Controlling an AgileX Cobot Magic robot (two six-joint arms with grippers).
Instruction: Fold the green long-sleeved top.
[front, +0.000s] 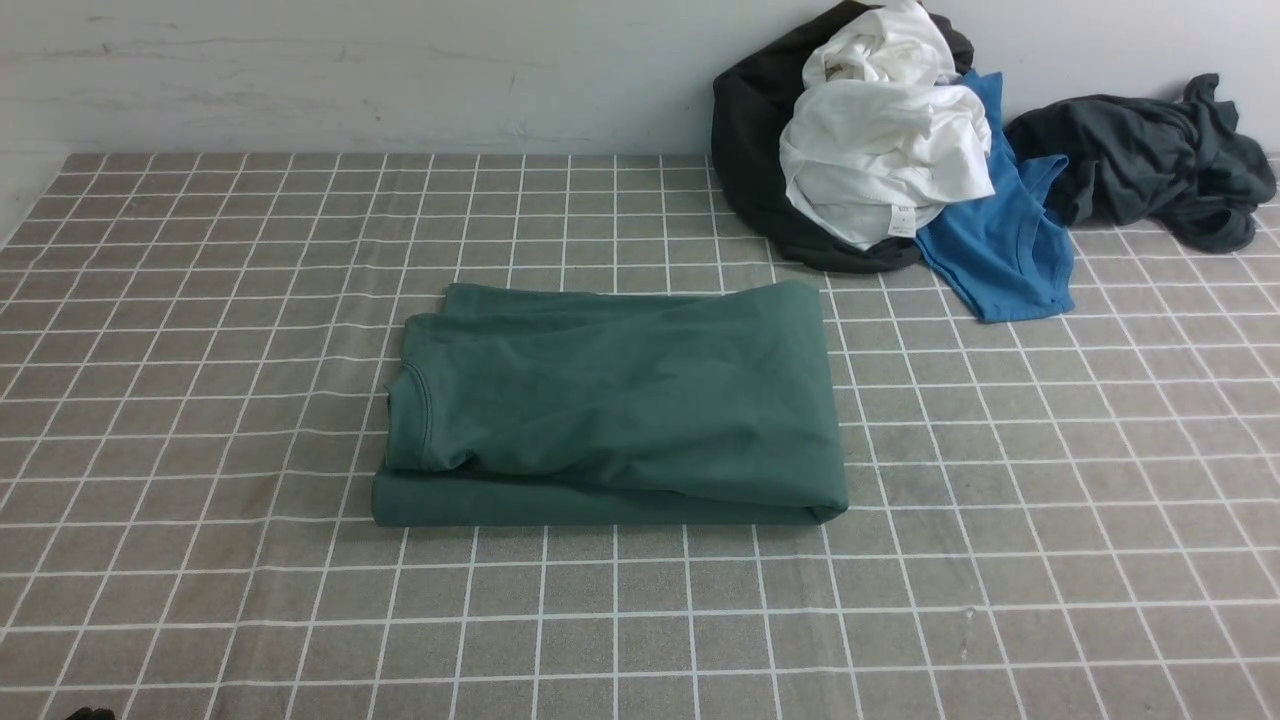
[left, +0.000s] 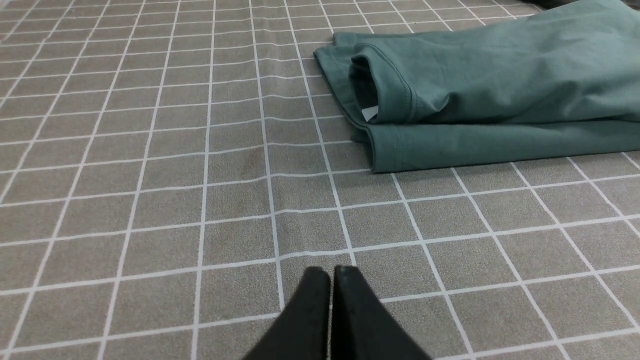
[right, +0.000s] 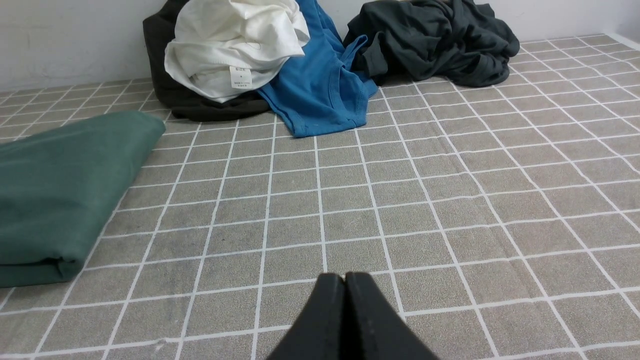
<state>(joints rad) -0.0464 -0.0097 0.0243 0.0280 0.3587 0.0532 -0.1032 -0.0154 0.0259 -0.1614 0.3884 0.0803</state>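
The green long-sleeved top (front: 620, 410) lies folded into a thick rectangle in the middle of the checked tablecloth, its ribbed neck opening at the left end. In the left wrist view the top (left: 490, 95) shows a bit of white label inside the collar. The right wrist view catches the top's folded right end (right: 60, 195). My left gripper (left: 331, 271) is shut and empty, hovering over bare cloth well short of the top. My right gripper (right: 345, 276) is also shut and empty, off to the top's right. Neither arm appears in the front view.
A heap of clothes sits at the back right against the wall: a white garment (front: 880, 150) on a black one (front: 760, 150), a bright blue shirt (front: 1000, 240), and a dark grey garment (front: 1150, 160). The checked tablecloth (front: 200, 600) covers the table.
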